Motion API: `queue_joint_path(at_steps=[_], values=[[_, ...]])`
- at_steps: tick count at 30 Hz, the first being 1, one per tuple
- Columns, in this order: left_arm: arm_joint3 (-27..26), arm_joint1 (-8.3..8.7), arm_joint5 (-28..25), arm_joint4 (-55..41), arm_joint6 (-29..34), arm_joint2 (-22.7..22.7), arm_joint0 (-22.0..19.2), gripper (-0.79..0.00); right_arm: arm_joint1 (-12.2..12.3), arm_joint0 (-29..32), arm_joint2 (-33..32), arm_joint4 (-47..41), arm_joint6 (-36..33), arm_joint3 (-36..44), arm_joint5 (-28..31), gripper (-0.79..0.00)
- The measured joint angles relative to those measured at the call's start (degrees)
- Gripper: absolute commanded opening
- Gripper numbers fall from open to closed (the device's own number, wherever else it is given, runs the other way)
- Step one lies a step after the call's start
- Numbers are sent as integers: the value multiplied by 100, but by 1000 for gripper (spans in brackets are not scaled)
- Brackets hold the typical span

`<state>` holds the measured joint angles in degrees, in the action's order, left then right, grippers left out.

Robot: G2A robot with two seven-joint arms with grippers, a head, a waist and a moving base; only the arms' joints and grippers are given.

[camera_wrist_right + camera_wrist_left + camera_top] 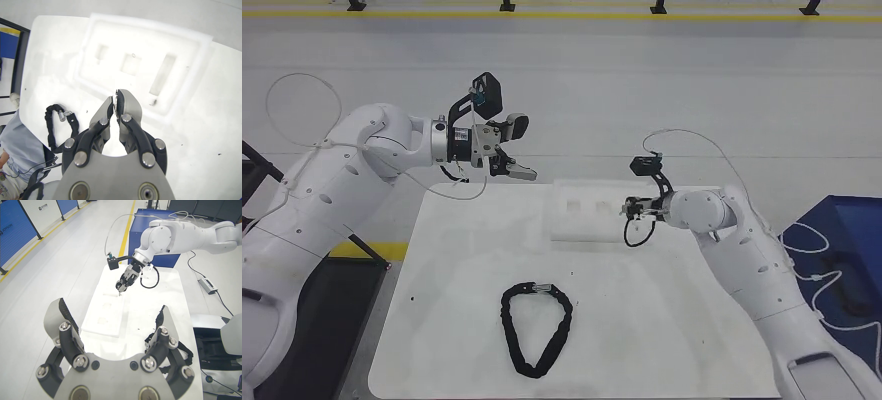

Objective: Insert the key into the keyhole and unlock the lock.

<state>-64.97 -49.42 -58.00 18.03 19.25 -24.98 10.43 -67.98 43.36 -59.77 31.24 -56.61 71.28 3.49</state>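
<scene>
Right wrist view shows the right hand clenched on the key over the foam tray, the left hand released, and the chain lock lying well apart on the counter, so the key should likely approach square to its barrel.

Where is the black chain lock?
Top view: the black fabric-sleeved chain lock lies looped on the white table, nearer the robot than the white foam tray.

White table with foam tray and chain lock
</scene>
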Motion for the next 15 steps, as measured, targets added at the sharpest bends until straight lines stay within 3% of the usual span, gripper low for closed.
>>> queue_joint_path(at_steps=[6, 15], values=[[0, 0, 0, 0, 0, 0, 0, 0, 216, 934, -781, -560, -4, 1179, 560, -785], [0, 0, 0, 0, 0, 0, 0, 0, 373, 1656, -1680, -2489, -89, 1225, 2003, -785]])
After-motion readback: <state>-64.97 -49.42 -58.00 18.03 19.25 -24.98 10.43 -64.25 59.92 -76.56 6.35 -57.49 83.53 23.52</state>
